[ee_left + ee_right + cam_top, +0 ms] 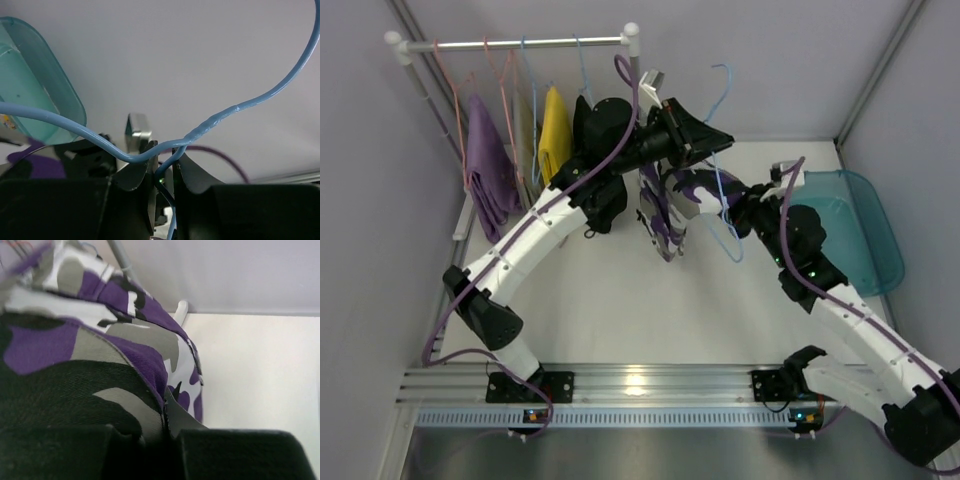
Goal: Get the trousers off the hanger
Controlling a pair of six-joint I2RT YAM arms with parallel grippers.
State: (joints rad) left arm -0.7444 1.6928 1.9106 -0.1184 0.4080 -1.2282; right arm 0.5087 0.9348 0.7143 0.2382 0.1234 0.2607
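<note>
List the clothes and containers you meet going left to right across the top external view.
lilac garment → yellow garment → camouflage trousers → teal bin

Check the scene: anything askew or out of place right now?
The blue hanger is off the rail, held tilted in mid-air by the left gripper at its twisted neck. The camouflage trousers hang bunched on it, pinched by the right gripper. Nothing looks spilled.
</note>
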